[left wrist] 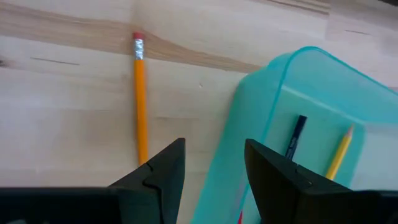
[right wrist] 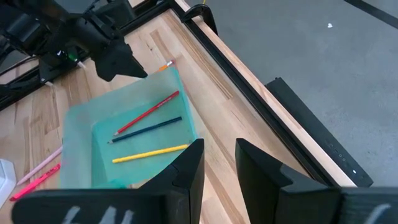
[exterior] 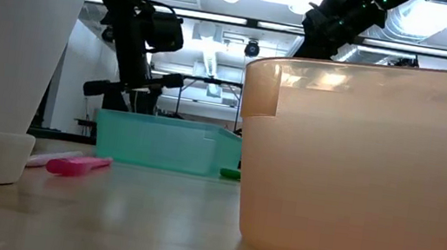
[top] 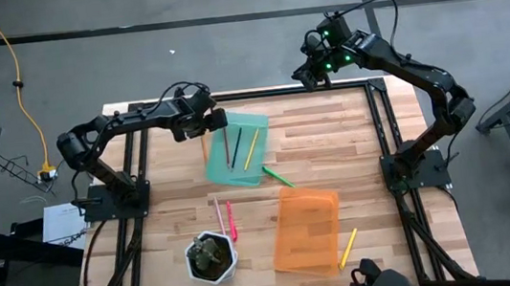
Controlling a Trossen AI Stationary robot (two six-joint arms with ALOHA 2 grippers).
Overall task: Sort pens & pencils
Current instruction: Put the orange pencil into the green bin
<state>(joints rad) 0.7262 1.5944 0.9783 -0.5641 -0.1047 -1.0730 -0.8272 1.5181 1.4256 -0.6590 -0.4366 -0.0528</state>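
Left wrist view puts our spread-open left hand (left wrist: 214,165) right above the orange pencil (left wrist: 140,99), lying lengthwise on the surface just beside the green tray (left wrist: 249,118), upper-left of frame.

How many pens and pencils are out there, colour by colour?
Red pencil: 1
Dark blue pencil: 1
Yellow pencils: 2
Orange pencil: 1
Green pen: 1
Pink pen: 1
Pale peach stick: 1
Total: 8
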